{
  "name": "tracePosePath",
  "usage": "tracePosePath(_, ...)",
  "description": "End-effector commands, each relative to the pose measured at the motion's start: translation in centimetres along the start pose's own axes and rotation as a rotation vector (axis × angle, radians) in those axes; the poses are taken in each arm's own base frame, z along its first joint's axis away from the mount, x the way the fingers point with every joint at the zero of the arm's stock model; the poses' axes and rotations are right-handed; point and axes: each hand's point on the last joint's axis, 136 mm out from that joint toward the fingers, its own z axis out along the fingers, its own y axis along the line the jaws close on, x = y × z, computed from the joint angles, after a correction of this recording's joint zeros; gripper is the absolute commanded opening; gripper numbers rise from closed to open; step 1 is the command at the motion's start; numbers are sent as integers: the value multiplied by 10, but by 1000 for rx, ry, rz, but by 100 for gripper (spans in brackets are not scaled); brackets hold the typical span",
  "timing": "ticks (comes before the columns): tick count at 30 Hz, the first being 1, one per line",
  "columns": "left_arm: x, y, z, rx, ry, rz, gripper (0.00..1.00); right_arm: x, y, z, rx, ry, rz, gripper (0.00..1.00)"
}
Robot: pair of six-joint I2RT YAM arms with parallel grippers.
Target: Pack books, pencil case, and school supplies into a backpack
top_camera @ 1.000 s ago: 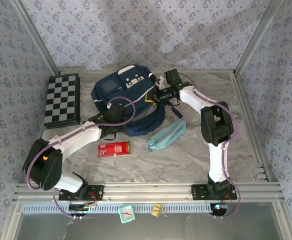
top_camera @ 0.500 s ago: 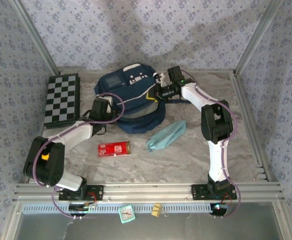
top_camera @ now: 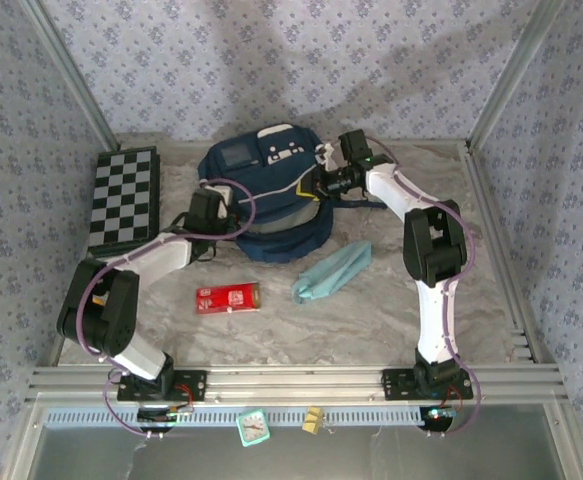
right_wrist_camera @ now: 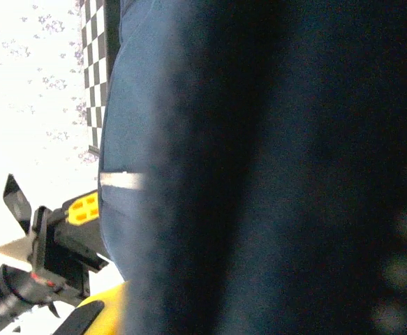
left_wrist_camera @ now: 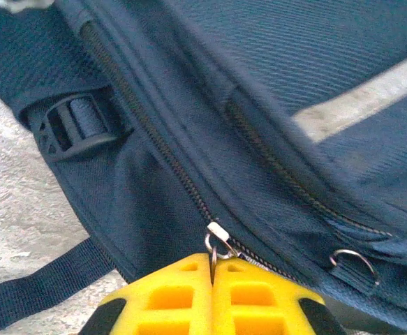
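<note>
**Left gripper pinching the backpack's zip pull, right gripper pressed to the bag's side**

The left gripper (left_wrist_camera: pixel 212 273) was clamped shut, its yellow fingertips meeting on the small metal zip pull (left_wrist_camera: pixel 216 242) of the navy backpack (left_wrist_camera: pixel 273 84). The bag lay directly ahead of it on the table, its fabric spreading up and away from the tips. The cloth looked soft and slack, likely to bunch and drag along with any pull. The thin, slippery ring seemed a poor hold unless the bag was braced, and the seam beside the zip looked the firmer place to steady it.

The right gripper (top_camera: pixel 323 185) was at the bag's opposite side. Its own camera was smothered by blurred dark fabric, so whether it was gripping cloth or merely pushing against it could not be told.

The teal pencil case (top_camera: pixel 333 272) and the red box (top_camera: pixel 228 297) lay behind both grippers, towards the arm bases and well apart from the bag.

The bag's interior was hidden, and how far the zip ran open could not be made out.
</note>
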Motion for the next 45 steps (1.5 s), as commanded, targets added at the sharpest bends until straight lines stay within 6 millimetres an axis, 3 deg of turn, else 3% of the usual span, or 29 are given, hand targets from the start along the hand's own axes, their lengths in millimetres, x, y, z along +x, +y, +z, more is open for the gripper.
tracePosePath(1,-12,5,-2,-126,-69,68,0,-24,-11,-30,48,-75,40,31)
tracePosePath(3,-7,-10,2,-52,-52,39,0,-23,-6,-30,52,-98,67,48)
tracePosePath(7,-2,-28,2,-31,-50,58,0,-1,15,-28,72,-178,125,71)
tracePosePath(10,-2,-31,4,-21,-41,49,0,21,25,-14,72,-248,171,82)
tracePosePath(13,-3,-29,4,-34,-45,40,0,31,23,6,107,-305,210,83)
tracePosePath(18,-4,-27,0,-40,-56,40,0,39,26,38,128,-318,209,68)
tracePosePath(20,-3,-23,-3,-52,-64,43,0,40,24,46,148,-288,201,53)
tracePosePath(25,3,-20,-17,-49,-73,44,0,42,28,41,175,-245,83,10)
tracePosePath(27,7,-14,-25,-80,-79,30,0,48,29,36,184,-189,34,2)
tracePosePath(30,17,-13,-36,-87,-77,16,0,50,29,18,136,-149,-25,0)
tracePosePath(32,22,-10,-41,-110,-78,-1,0,44,19,0,145,-155,-34,0)
tracePosePath(36,25,4,-38,-182,-63,1,0,30,16,-19,89,-143,-23,0)
tracePosePath(40,17,32,-27,-218,-43,-68,0,33,16,-10,89,-82,-50,0)
tracePosePath(45,13,49,-20,-236,-21,-92,0,39,18,-1,108,-54,-74,0)
